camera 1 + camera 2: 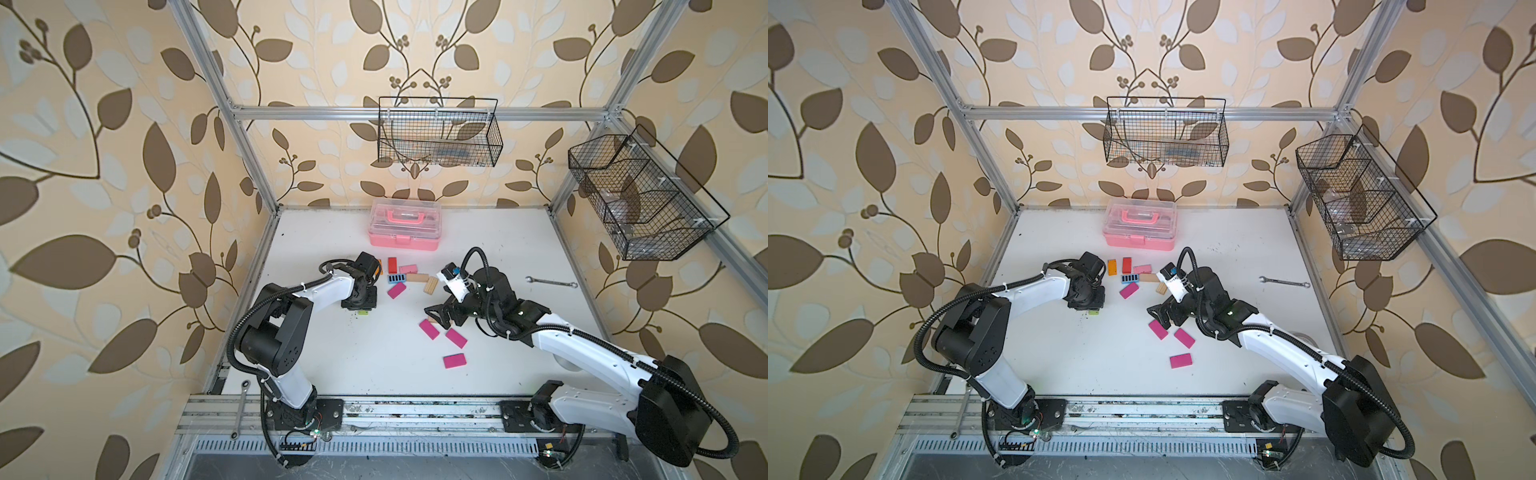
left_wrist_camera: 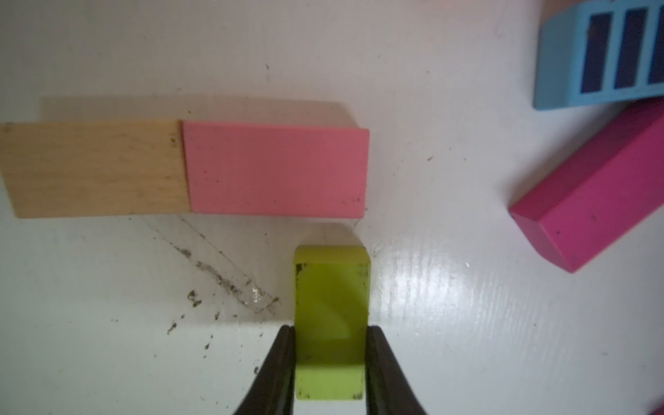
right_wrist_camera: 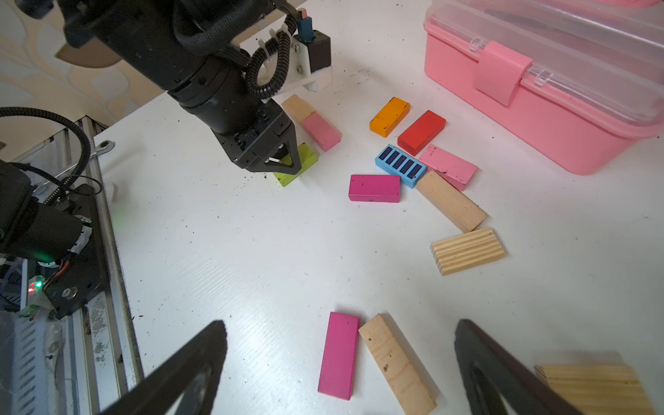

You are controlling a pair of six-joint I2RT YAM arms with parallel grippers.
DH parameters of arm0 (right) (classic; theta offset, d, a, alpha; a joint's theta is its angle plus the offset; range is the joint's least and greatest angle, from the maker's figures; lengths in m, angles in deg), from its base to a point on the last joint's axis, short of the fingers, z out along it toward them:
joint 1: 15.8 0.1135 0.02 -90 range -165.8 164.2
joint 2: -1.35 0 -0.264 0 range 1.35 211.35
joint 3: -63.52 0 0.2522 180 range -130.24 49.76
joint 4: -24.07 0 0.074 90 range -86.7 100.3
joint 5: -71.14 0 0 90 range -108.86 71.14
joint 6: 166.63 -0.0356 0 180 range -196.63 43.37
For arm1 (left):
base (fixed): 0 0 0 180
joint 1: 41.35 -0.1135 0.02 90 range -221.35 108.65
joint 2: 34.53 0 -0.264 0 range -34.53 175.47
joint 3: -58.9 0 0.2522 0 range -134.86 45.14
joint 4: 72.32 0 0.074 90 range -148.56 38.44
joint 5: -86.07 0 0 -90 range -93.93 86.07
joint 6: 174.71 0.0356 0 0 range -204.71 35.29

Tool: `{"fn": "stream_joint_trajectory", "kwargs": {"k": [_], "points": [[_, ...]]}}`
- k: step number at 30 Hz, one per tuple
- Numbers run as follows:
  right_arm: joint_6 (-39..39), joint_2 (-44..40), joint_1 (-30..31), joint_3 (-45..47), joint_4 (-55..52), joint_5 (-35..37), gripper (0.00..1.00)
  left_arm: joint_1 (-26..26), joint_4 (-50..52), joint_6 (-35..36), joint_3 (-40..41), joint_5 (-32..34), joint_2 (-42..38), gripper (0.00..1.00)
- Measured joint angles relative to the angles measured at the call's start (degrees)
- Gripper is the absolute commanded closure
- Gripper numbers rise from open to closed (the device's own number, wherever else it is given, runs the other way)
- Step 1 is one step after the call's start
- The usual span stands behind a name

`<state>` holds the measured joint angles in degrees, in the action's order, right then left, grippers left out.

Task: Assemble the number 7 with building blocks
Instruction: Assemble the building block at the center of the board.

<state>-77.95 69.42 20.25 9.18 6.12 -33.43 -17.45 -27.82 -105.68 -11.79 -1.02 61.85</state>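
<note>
Lime-green paint fills the space between the black fingers (image 2: pixel 276 359) of the left gripper (image 2: pixel 330 328). It is clamped across the two long sides of a lime-green rectangular block (image 2: pixel 332 287) and holds it low over the white table (image 2: pixel 449 287) — whether the underside already rests there I cannot tell. The block's long axis runs straight out from the gripper. Directly ahead of its free end lies what I take for the top stroke (image 2: pixel 172 172) of the 7: a light pink rectangular block (image 2: pixel 275 169) and a plain wooden rectangular block (image 2: pixel 93 169), butted end to end as one bar whose long axis is square to the green one. The green block lines up under the pink block's free end, with its outer long side roughly level with that end face. A thin strip of table shows between the green tip and the pink block's long side, so the two are just apart, not touching. In my judgement the coming move is a short slide along the green block's own axis, away from the wrist, until the tip meets the pink side — then a release. A blue-striped rectangular block (image 2: pixel 603 54) and a magenta rectangular block (image 2: pixel 593 187) sit off to one side, clear of that path. The right gripper (image 3: pixel 341 323) hangs spread wide and empty, well apart from the bar, over a second magenta rectangular block (image 3: pixel 339 355) lying beside a second plain wooden block (image 3: pixel 395 363). The left arm is plainly the nearer.
</note>
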Motion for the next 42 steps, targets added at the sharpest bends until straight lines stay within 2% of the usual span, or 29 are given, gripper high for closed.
{"fn": "stream_joint_trajectory", "kwargs": {"k": [16,21,36,37,39,42], "points": [[0.33,1.11,0.59,-0.04,-0.42,0.07,0.0,-0.74,-1.2,0.0,-1.18,-0.55,1.27,0.72],[0.35,1.14,0.59,-0.04,-0.42,0.04,0.0,-0.76,-1.27,-0.02,-1.25,-0.59,1.33,0.67],[0.72,2.91,0.57,-0.11,-0.37,-0.07,0.0,-0.76,-0.7,-0.2,-1.27,-1.25,1.95,0.4],[0.72,3.19,0.57,-0.22,-0.35,-0.07,0.0,-0.76,-0.46,-0.09,-1.27,-1.25,1.88,0.34],[0.72,3.93,0.57,-0.7,-0.35,-0.09,0.0,-0.76,0.11,0.04,-1.27,-1.31,1.42,0.15],[0.66,5.31,0.72,-1.64,-0.02,-0.07,0.0,-0.76,1.79,-0.11,-1.25,-1.36,-1.33,0.01]]}}
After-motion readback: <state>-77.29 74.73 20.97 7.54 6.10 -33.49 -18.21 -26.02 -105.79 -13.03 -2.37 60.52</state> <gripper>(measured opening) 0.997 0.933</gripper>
